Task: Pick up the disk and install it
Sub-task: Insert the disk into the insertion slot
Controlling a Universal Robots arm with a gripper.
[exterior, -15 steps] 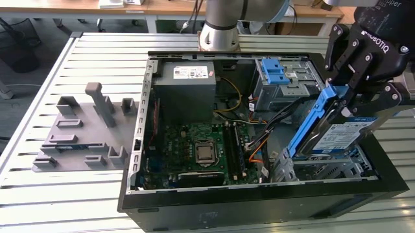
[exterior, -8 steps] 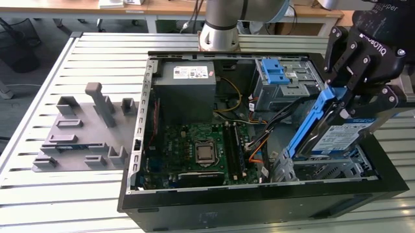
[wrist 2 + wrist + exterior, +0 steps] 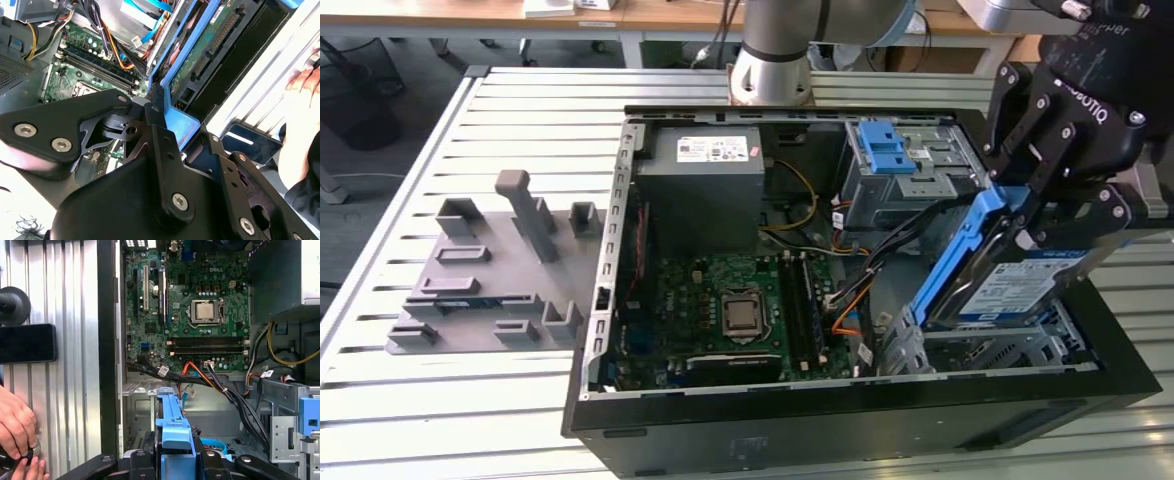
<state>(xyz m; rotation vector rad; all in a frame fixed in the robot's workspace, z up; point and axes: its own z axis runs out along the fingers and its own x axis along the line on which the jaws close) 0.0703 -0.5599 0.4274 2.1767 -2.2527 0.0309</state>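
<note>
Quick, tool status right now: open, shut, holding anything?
Tool: closed on the disk, held tilted over the open computer case.

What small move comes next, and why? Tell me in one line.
Probably ease the disk slightly down toward the bay. The end effector holds it tilted on edge, with its lower end close above the bay's metal frame. Black cables run close beside it, so a short, slow descent seems safest.

the pincer [image 3: 174, 465] grips the disk [image 3: 172, 425] by its blue frame, over an open computer case [image 3: 107, 340] with a green motherboard [image 3: 200, 315] and loose cables [image 3: 235, 397]. a person's hand [image 3: 15, 427] rests on the slatted table [image 3: 65, 390] beside the case.
</note>
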